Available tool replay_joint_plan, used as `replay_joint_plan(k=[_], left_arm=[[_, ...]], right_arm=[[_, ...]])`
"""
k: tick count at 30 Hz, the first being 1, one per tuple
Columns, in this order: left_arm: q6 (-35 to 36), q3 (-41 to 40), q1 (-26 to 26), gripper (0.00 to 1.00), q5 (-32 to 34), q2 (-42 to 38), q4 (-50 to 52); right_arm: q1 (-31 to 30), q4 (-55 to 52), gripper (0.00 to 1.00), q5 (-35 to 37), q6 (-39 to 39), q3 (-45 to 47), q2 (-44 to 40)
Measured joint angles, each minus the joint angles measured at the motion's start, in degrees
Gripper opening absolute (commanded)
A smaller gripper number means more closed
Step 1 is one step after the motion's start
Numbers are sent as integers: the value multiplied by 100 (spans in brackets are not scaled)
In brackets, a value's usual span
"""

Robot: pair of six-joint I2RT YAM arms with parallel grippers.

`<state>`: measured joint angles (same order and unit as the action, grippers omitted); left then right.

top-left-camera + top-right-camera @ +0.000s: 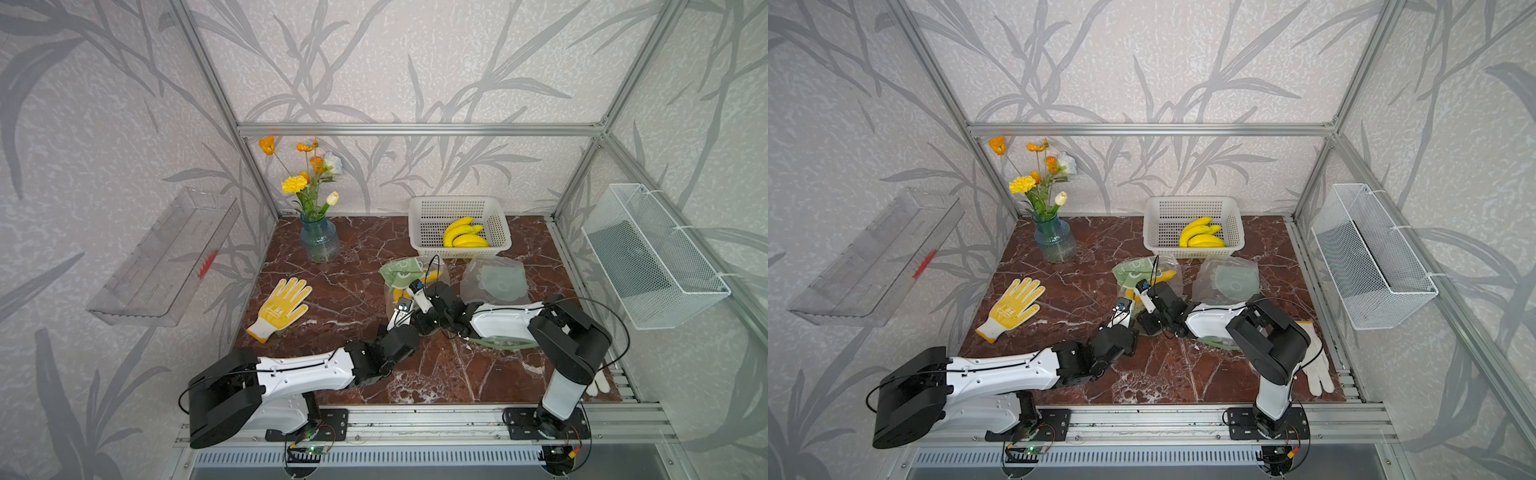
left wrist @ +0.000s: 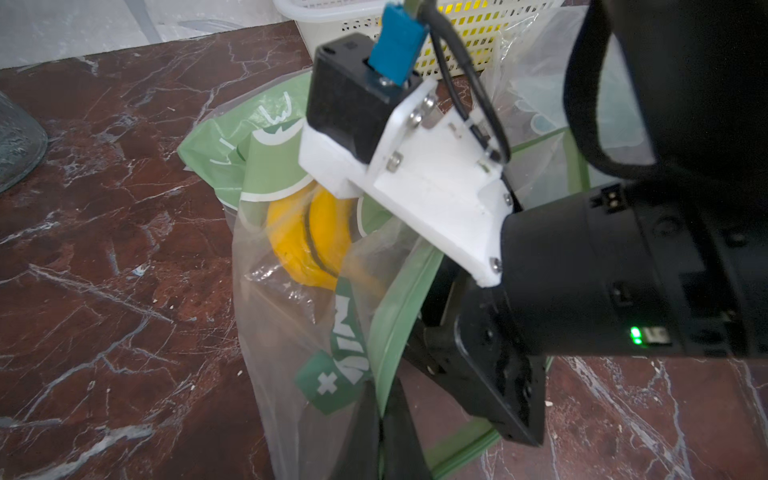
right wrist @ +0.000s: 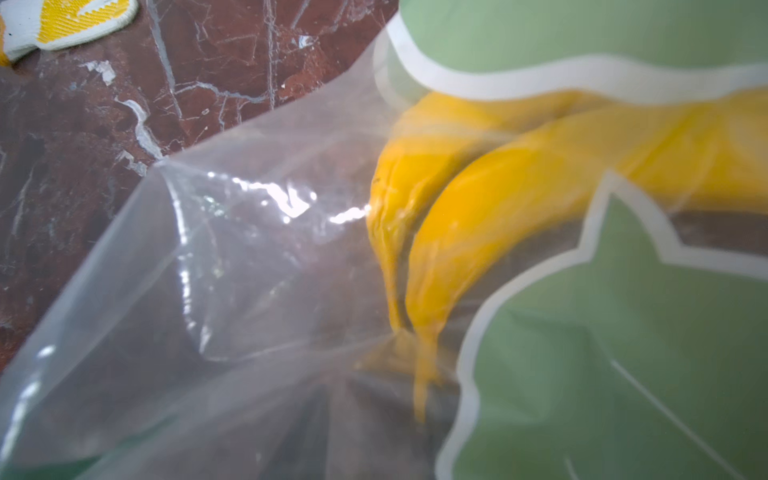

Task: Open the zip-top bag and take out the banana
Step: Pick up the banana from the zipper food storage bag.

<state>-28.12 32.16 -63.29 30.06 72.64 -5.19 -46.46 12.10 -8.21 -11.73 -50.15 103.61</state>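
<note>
The clear zip-top bag [image 1: 405, 272] with green print lies in the middle of the table, mouth towards the arms. The yellow banana [image 2: 303, 237] is inside it, seen close through the film in the right wrist view [image 3: 478, 208]. My left gripper [image 2: 384, 399] is shut on the bag's green zip rim [image 2: 395, 324] and holds it up. My right arm reaches into the bag's mouth. The right gripper [image 3: 365, 415] is a dark blur behind the film, close to the banana's stem [image 3: 422, 374], with its jaws part open.
A white basket [image 1: 453, 201] holding bananas stands behind the bag. A second, flat bag [image 1: 494, 282] lies to the right. A blue vase of flowers [image 1: 319, 241] is at the back left, a yellow glove [image 1: 282, 307] at the left, and a white glove [image 1: 1316, 365] at the front right.
</note>
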Motion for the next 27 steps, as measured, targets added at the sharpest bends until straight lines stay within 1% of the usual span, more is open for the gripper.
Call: replay_joint_plan(k=[8,16,21,23,27], left_arm=[[-2,0,4,0,-20,0,-22],[-2,0,4,0,-22,0,-39],[-2,0,4,0,-20,0,-46],[-4,0,4,0,-20,0,-44],[-4,0,4,0,-17,0,-44]], right_arm=[[24,-57,22,127,122,-203,229],[81,-398,12,280,133,-262,254],[109,-413,7,304,125,-262,254],[118,-420,1,319,118,-262,254],[136,-422,0,308,98,-267,256]])
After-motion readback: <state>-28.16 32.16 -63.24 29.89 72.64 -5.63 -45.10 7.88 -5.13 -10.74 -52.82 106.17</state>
